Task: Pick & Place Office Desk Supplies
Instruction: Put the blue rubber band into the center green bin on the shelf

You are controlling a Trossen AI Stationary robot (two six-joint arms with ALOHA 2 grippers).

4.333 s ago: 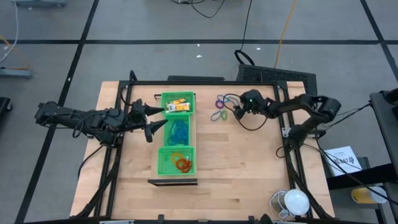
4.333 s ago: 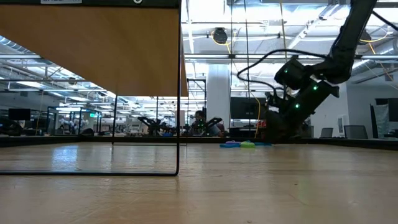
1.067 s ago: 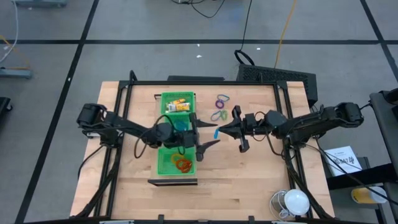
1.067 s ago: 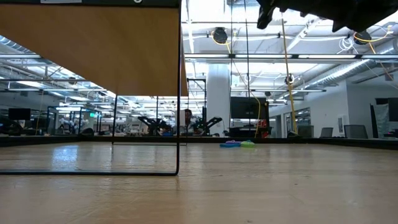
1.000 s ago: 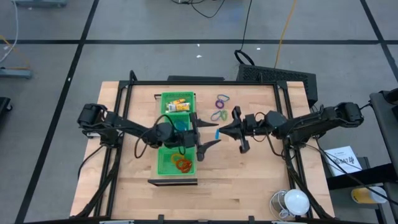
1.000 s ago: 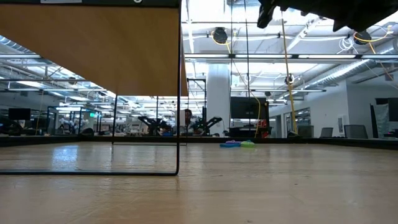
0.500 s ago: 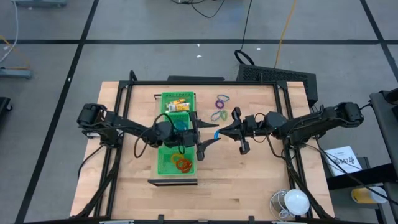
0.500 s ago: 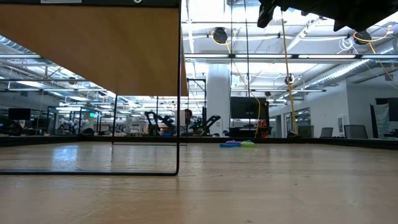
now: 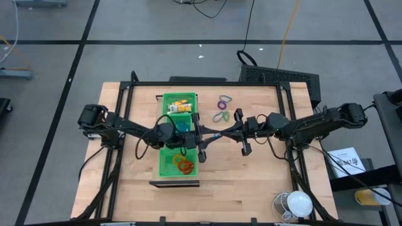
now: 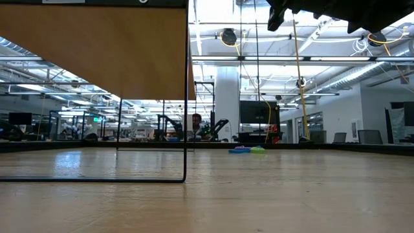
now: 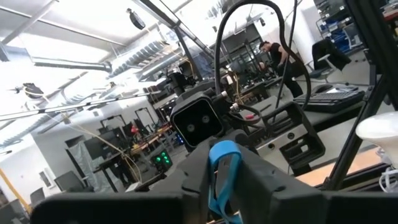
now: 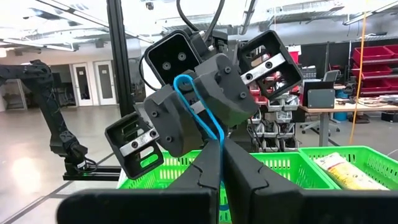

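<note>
While both grippers meet in mid-air at 3 o'clock of the green tray (image 9: 167,168), the right gripper (image 12: 221,144) is clenched on the blue loop (image 12: 198,115), and the left gripper (image 12: 200,107) is closing around that same band. If the right lets go late or either arm pulls back, the band could stretch, snap free and miss the tray. Purple and green loops (image 9: 222,108) lie at 12 o'clock of the handover.

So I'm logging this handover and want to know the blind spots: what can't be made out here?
- Blue rubber band: its lower end is hidden between the right gripper fingers.
- High view: the left gripper and the band are too small to read.
- Low view: the loops on the table are distant, count unclear.
- Green tray: cut off by fingers.
</note>
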